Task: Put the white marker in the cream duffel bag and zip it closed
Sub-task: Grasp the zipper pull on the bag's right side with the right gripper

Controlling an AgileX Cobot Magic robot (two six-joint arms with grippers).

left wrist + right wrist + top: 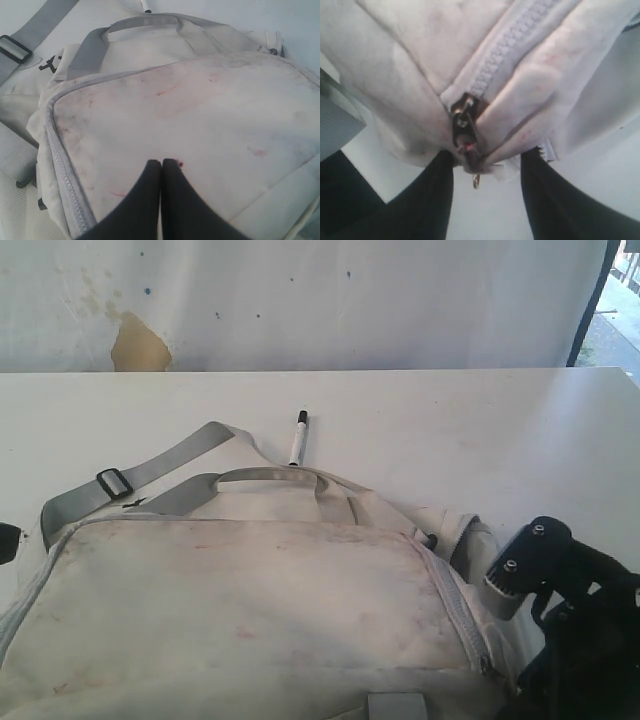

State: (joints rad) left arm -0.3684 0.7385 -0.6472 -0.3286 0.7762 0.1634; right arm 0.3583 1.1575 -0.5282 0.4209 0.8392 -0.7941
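Exterior view: white marker (297,437) lies beyond right gripper (487,154).

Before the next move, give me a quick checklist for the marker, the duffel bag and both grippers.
1. Slim white marker with black cap inside the cream fabric duffel bag: not ok; it lies on the white table beyond the bag.
2. Bag open for loading: not ok; every zipper stretch in view is shut.
3. Metal zipper pull between the right gripper's jaws: ok; jaws open, one on each side.
4. Free left gripper: ok; jaws shut, empty, over the bag.
5. Marker's cap on: ok.
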